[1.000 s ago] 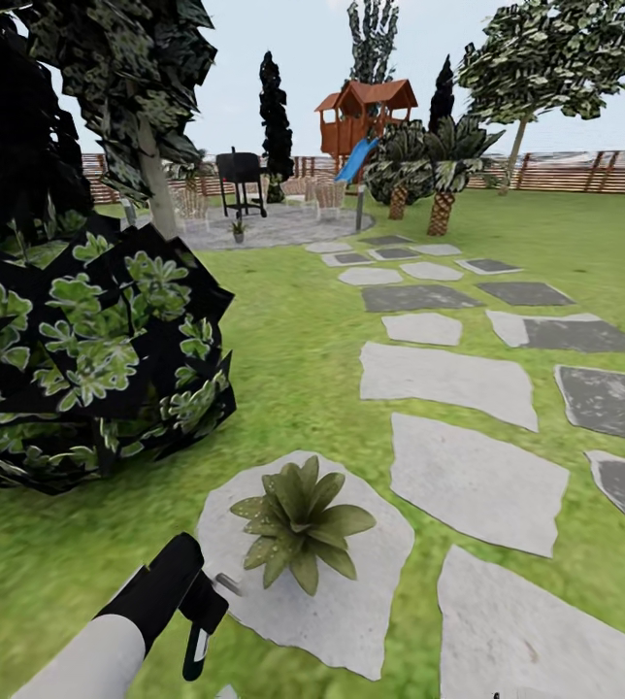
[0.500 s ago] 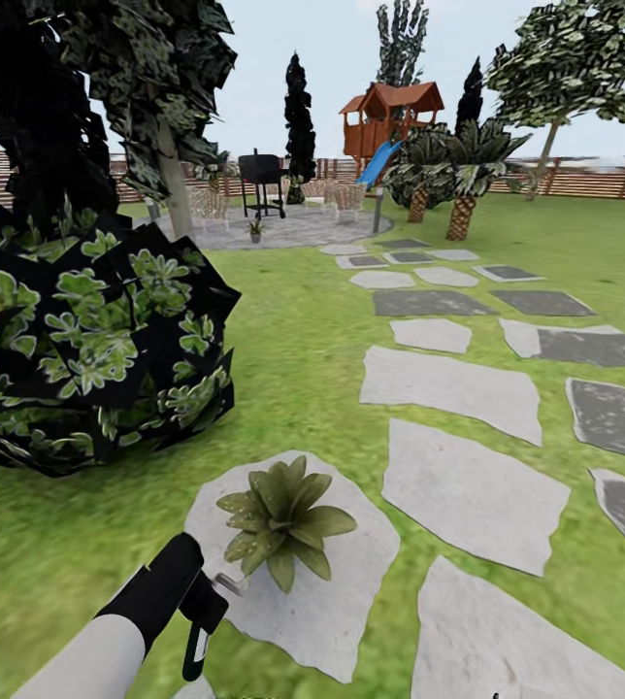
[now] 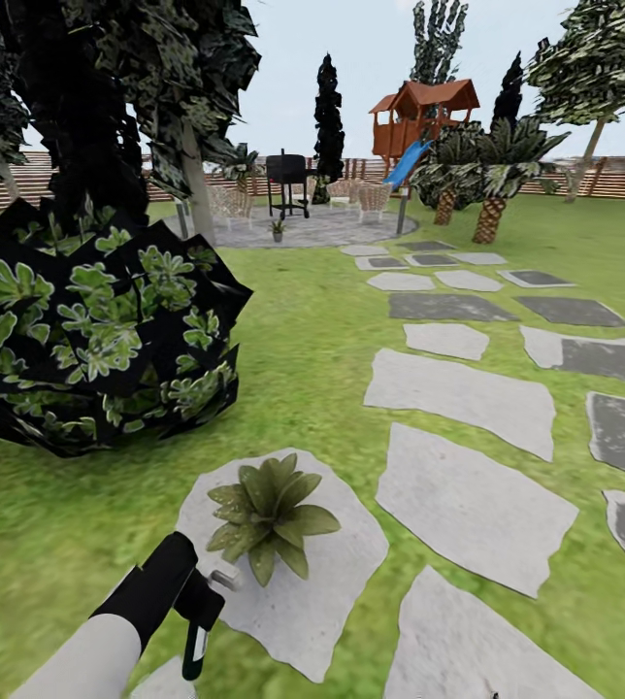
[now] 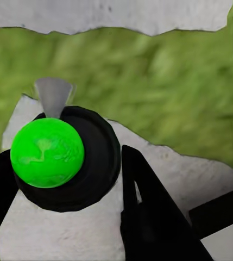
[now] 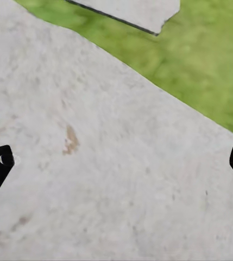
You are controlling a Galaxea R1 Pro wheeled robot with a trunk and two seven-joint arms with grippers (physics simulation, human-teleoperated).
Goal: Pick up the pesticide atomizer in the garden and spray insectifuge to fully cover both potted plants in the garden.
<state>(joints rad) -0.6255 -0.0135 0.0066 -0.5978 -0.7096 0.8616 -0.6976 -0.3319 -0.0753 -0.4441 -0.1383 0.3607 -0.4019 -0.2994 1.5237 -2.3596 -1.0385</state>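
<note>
Garden lawn (image 3: 312, 369), grey stepping stones (image 3: 463, 388); view panned left. Left gripper (image 4: 67, 163) pinching pesticide atomizer (image 4: 67, 157) beside potted plant (image 3: 266, 510); right gripper (image 5: 116, 163) spread.

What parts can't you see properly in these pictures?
- The pesticide atomizer in the left hand: the left wrist view shows just its round top from above; in the head view the hand hides its body.
- Second potted plant: too small and far on the patio.
- Near potted plant: leaves hide its pot.
- Right hand: all but the fingertips cut off at the picture edges.
</note>
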